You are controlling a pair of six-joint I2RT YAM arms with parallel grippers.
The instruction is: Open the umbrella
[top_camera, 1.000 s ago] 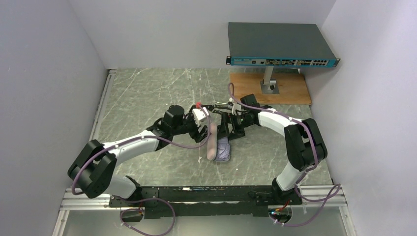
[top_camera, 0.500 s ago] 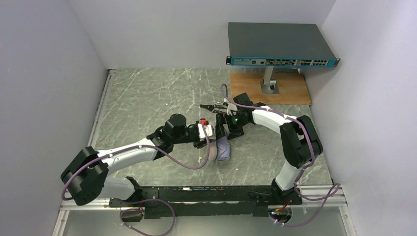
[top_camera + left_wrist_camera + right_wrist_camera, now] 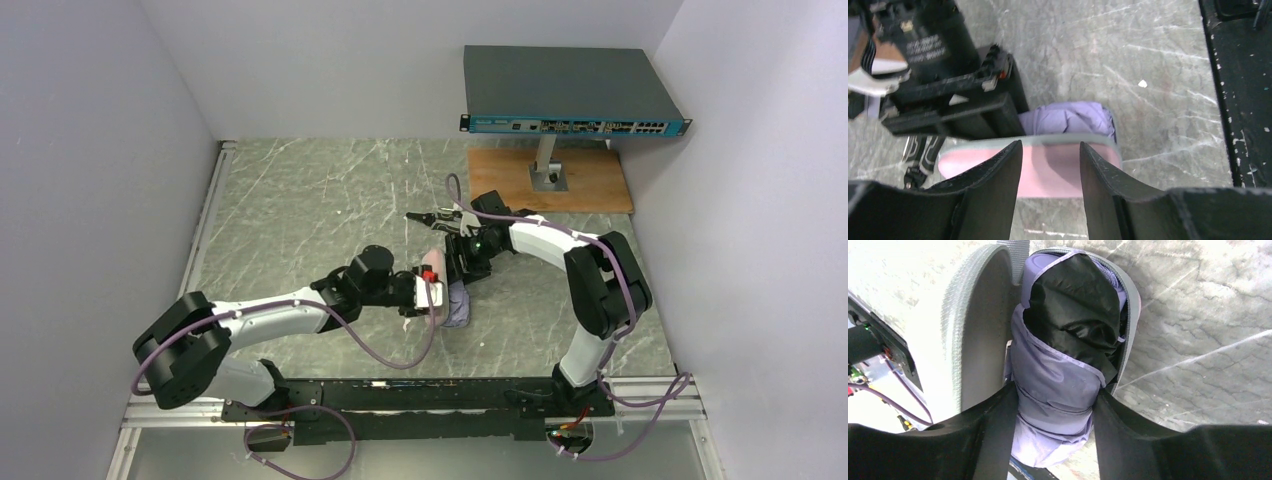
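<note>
Still closing, the right fingers [image 3: 1128, 435] straddle the folded umbrella [image 3: 1063, 375], which lies inside an unzipped grey-rimmed sleeve [image 3: 978, 330] on the bench [image 3: 1198, 340]; the left fingers [image 3: 998, 175] stand parted just before the sleeve's pink flap, holding nothing

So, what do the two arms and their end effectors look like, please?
The left arm and right arm have white shells, black joints and a loose purple cable each. The left end effector and right end effector each carry two matte black, wedge-shaped fingers. A small red part sits at the left wrist.
</note>
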